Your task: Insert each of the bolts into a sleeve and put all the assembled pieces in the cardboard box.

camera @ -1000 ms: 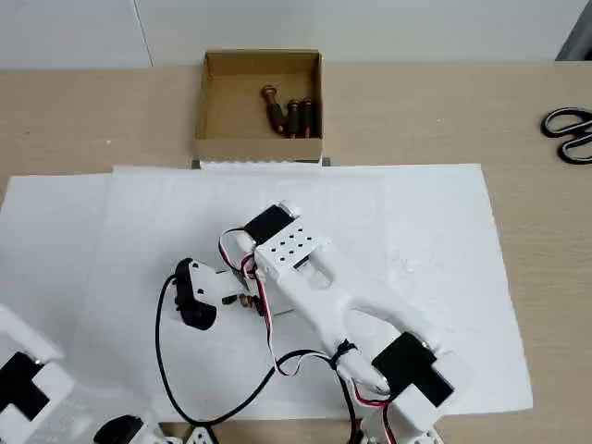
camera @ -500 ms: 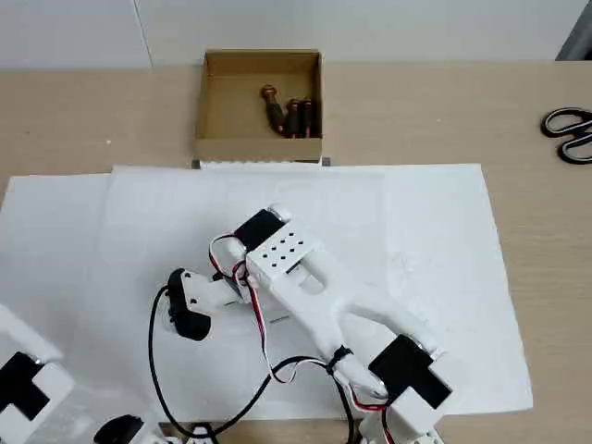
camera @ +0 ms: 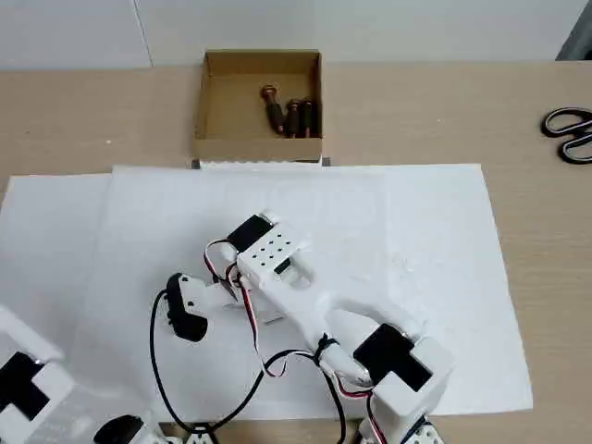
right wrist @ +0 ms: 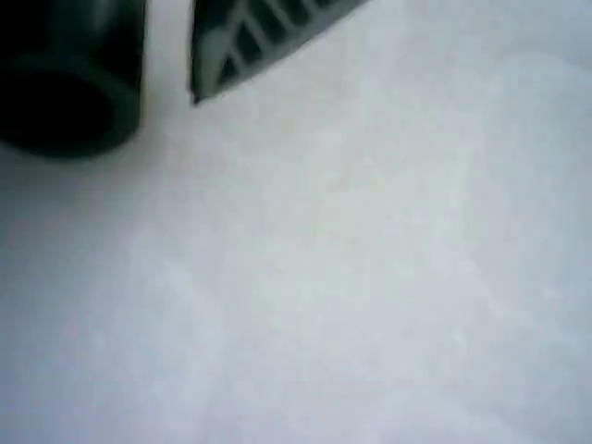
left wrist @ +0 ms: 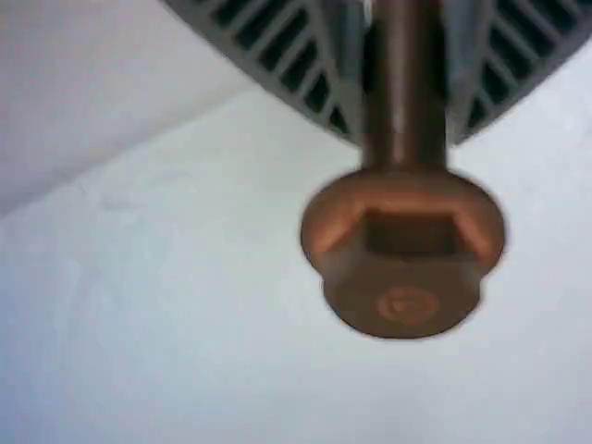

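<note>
My left gripper [left wrist: 404, 83] is shut on the shaft of a copper bolt [left wrist: 402, 250], whose hex head hangs just above the white paper. In the right wrist view a black sleeve [right wrist: 69, 83] stands on the paper, close beside a grey ribbed part of my right gripper [right wrist: 268, 37]. The high view has an arm [camera: 305, 296] stretched over the paper, with its tip [camera: 217, 296] at the centre-left. The cardboard box [camera: 213, 102] stands at the back and holds several assembled pieces [camera: 289, 113] along its right side.
White paper sheets [camera: 416, 240] cover most of the wooden table. Scissors [camera: 569, 134] lie at the far right edge. Another arm's white and black parts [camera: 28, 379] sit at the near left corner.
In the high view the arm has drawn back toward the near edge, and its tip has shifted a little to the left.
</note>
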You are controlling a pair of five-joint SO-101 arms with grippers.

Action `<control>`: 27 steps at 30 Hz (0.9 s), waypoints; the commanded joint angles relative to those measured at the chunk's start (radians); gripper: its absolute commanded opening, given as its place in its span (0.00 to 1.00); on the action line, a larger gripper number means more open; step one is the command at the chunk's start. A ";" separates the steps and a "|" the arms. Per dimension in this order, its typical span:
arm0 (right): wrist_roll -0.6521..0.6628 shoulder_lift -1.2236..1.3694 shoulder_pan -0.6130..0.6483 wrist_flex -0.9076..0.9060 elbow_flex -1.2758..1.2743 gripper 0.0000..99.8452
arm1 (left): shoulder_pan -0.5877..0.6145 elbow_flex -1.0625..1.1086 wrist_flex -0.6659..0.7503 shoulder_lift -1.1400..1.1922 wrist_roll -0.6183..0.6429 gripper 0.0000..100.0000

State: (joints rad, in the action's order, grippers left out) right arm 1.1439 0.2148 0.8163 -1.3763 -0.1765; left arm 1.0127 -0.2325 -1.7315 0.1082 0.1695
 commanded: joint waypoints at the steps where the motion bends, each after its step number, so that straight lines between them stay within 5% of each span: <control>1: 0.008 0.001 0.002 0.001 0.009 0.15 | -0.002 -0.007 -0.021 -0.058 -0.009 0.01; 6: 0.008 -0.012 -0.005 -0.005 0.011 0.00 | -0.008 -0.007 -0.021 -0.058 -0.006 0.01; 12: 0.008 -0.191 -0.025 -0.005 0.032 0.00 | -0.052 -0.010 -0.021 -0.097 -0.005 0.01; 17: -0.032 -0.414 -0.076 0.130 0.097 0.00 | -0.210 -0.010 0.035 -0.236 -0.009 0.01; 22: -0.439 -0.553 -0.186 0.493 0.097 0.00 | -0.393 -0.005 0.189 -0.373 -0.020 0.01; 27: -0.968 -0.636 -0.202 0.536 0.094 0.00 | -0.563 -0.002 0.362 -0.520 0.003 0.01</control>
State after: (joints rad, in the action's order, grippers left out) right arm 0.5224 -0.3468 0.6260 -0.8807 -0.1258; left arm 0.5447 -0.2325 -1.4661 -0.2954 0.1542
